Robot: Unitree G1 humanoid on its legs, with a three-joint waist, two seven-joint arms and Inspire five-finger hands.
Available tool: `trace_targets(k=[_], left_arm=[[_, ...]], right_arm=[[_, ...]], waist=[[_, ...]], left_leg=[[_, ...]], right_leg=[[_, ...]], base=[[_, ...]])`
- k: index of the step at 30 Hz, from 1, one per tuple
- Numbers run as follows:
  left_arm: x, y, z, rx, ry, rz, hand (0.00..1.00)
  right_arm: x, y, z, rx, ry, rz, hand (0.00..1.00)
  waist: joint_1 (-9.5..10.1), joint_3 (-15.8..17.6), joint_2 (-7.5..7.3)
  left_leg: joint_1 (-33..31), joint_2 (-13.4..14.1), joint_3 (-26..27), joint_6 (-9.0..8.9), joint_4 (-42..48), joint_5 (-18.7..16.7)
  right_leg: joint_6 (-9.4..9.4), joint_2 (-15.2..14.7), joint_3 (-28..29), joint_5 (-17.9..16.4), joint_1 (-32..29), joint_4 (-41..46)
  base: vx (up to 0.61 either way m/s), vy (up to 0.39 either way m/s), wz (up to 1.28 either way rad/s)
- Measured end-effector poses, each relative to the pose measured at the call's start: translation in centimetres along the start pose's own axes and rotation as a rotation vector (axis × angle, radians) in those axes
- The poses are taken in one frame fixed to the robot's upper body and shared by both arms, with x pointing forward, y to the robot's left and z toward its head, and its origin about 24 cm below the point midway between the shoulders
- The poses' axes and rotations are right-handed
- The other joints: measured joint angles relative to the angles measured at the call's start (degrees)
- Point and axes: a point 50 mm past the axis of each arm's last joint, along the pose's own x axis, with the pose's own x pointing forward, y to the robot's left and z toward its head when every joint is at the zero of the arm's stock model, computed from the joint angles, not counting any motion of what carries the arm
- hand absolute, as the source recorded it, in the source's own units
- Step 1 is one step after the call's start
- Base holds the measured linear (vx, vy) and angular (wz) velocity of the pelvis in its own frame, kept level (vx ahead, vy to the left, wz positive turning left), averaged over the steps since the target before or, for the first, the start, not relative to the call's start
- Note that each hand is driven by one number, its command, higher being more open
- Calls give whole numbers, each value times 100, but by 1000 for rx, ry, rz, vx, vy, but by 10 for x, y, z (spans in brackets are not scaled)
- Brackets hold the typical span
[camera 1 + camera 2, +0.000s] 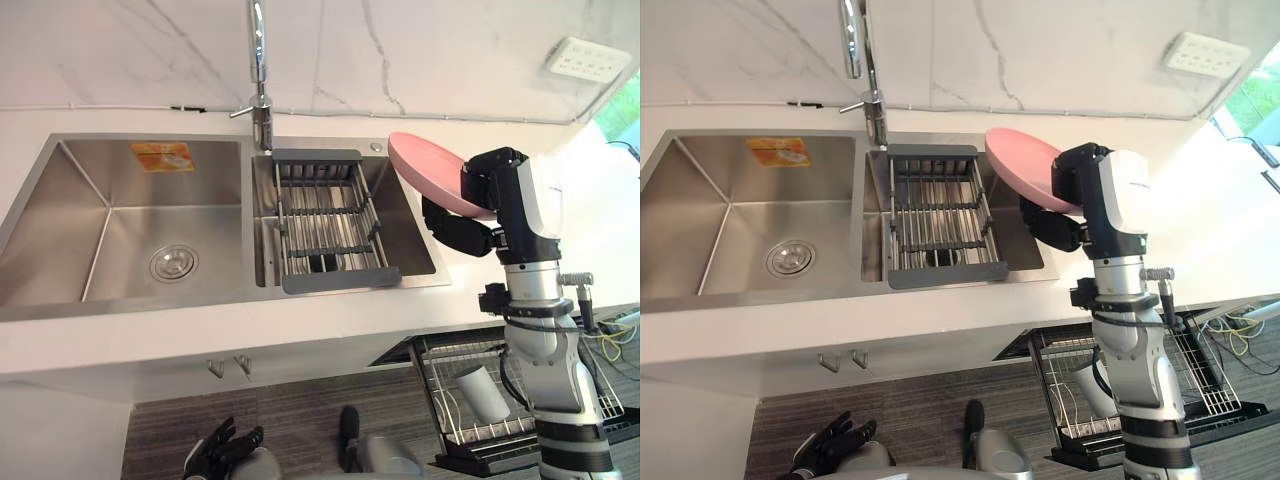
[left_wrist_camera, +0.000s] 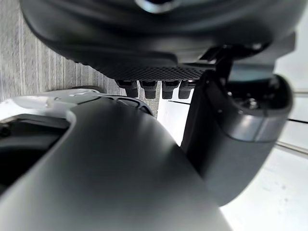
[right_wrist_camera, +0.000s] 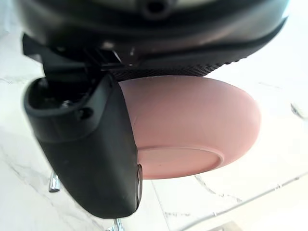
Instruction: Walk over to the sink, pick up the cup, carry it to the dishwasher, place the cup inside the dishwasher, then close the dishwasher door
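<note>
Both hands show. Nearest is the left hand (image 1: 222,447), low over the grey plank floor (image 1: 290,415), fingers loose and holding nothing. To its right the dishwasher rack (image 1: 445,405) stands pulled out, and a pale cup (image 1: 481,393) lies tilted among its wires. Higher up, the right hand (image 1: 462,232) grips a pink plate (image 1: 425,170), not a cup, with its thumb across the underside, above the right rim of the double steel sink (image 1: 100,230). Carrying it well probably calls for a firm pinch, the plate kept clear of the white counter (image 1: 200,340), then lowered edgewise into a free slot beside the cup. Farther off are the grey drain basket (image 1: 325,215) in the right basin, the faucet (image 1: 259,60), a marbled wall (image 1: 400,50) and a socket plate (image 1: 588,60).
</note>
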Motion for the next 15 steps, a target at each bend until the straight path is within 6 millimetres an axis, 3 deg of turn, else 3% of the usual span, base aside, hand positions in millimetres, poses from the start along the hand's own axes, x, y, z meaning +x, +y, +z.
trace_targets(k=[5,15], left_arm=[[-2,0,-10,-6,39,3,100],[-4,-1,-16,11,75,-6,100]], right_arm=[[-10,-1,8,33,-18,-29,0],[-32,5,1,44,79,-3,0]], waist=[[-135,-145,74],[-225,-158,94]], left_leg=[[254,-88,243,-23,-281,63],[798,-346,803,49,-445,21]], right_leg=[[42,4,222,38,33,-78],[111,56,860,100,-58,233]], base=[[34,24,-22],[-17,39,-35]])
